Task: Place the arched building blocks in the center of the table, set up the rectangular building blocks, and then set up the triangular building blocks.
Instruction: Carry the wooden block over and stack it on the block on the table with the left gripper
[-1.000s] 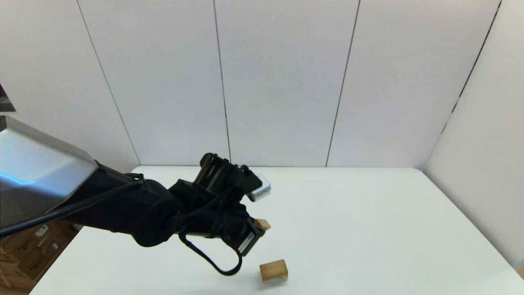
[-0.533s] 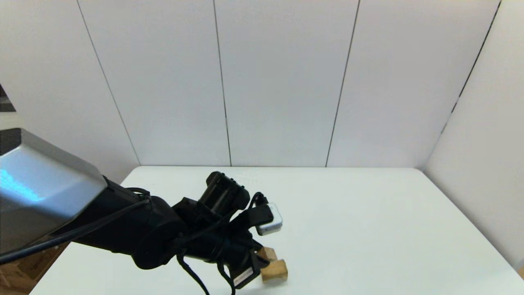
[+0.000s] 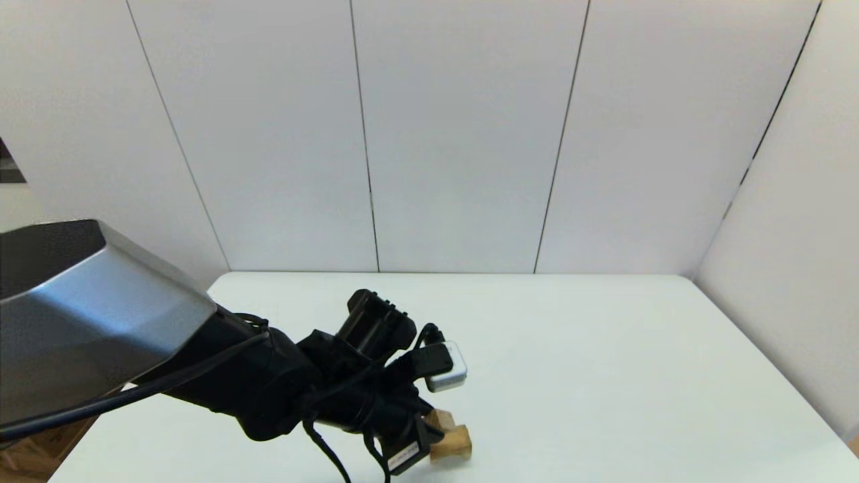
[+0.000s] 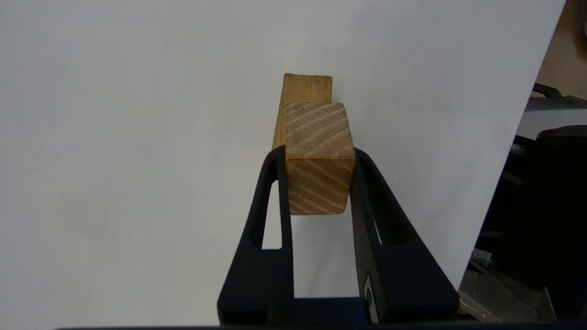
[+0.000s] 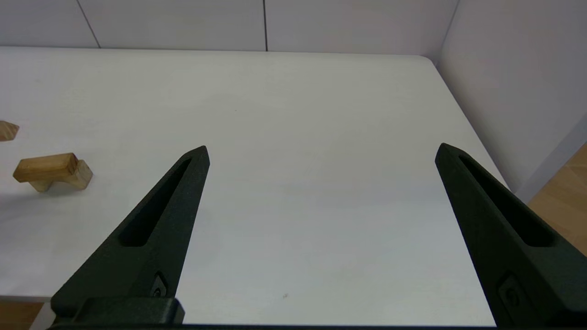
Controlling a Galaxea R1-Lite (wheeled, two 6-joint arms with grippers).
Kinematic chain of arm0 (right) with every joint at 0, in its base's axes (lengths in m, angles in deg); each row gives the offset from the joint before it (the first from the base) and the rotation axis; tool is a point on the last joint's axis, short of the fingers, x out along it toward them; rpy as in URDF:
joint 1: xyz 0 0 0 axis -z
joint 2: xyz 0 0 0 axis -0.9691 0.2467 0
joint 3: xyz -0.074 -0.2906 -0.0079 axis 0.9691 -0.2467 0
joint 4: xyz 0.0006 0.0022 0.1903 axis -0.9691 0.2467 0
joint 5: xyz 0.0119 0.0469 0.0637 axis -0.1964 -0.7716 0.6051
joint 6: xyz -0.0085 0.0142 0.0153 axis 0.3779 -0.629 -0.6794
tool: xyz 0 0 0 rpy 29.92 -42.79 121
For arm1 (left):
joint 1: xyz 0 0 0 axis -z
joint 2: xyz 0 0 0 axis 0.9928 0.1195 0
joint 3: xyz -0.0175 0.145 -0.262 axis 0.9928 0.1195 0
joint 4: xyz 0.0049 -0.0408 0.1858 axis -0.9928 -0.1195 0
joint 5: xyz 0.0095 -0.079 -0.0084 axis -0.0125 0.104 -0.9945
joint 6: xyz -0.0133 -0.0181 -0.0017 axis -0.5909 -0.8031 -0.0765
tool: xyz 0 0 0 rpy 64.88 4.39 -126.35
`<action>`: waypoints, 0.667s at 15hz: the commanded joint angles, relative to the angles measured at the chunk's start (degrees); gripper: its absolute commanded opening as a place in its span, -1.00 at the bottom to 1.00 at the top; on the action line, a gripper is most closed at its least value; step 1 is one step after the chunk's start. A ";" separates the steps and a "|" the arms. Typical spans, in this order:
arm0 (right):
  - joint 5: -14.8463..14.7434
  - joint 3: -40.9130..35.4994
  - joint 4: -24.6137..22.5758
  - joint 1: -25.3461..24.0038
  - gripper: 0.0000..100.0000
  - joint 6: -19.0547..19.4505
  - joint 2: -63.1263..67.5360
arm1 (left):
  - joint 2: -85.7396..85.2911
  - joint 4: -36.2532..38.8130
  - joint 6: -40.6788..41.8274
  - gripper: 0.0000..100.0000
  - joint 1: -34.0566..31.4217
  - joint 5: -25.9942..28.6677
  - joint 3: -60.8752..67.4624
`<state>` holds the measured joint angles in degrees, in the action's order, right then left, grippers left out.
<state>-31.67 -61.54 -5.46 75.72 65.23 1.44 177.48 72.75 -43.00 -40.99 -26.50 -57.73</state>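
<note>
**Left gripper holds slab at arched block**

On the white table (image 3: pixel 604 349), the left gripper (image 4: pixel 318 153) pinches the rectangular building blocks (image 4: pixel 316 133). The right gripper (image 5: pixel 321 149) hangs spread wide near 5 o'clock. The arched building blocks (image 3: pixel 453 444) rest at 6 o'clock, with the slab at their 11 o'clock.

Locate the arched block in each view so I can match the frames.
Head: arched block at bottom centre, on the table.
Left wrist: upper centre, just past the left hand, partly hidden by the held block.
Right wrist: far left, well away from the open, idle right hand.
Shared landmark: the held block, right next to it in all three views.
</note>
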 commanded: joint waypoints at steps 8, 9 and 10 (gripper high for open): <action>-0.02 0.01 0.02 0.00 1.00 0.03 -0.01 | 7.22 6.42 -0.50 -1.00 2.86 -0.03 0.68; -0.02 0.01 0.02 0.00 1.00 0.03 -0.01 | 7.84 7.12 -0.41 -1.00 2.68 -0.12 0.86; -0.02 0.01 0.02 0.00 1.00 0.03 -0.01 | 8.45 8.53 -0.41 -1.00 2.59 -0.30 1.12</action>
<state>-31.67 -61.54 -5.47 75.72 65.23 1.44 184.54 80.19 -43.61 -38.26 -26.77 -56.91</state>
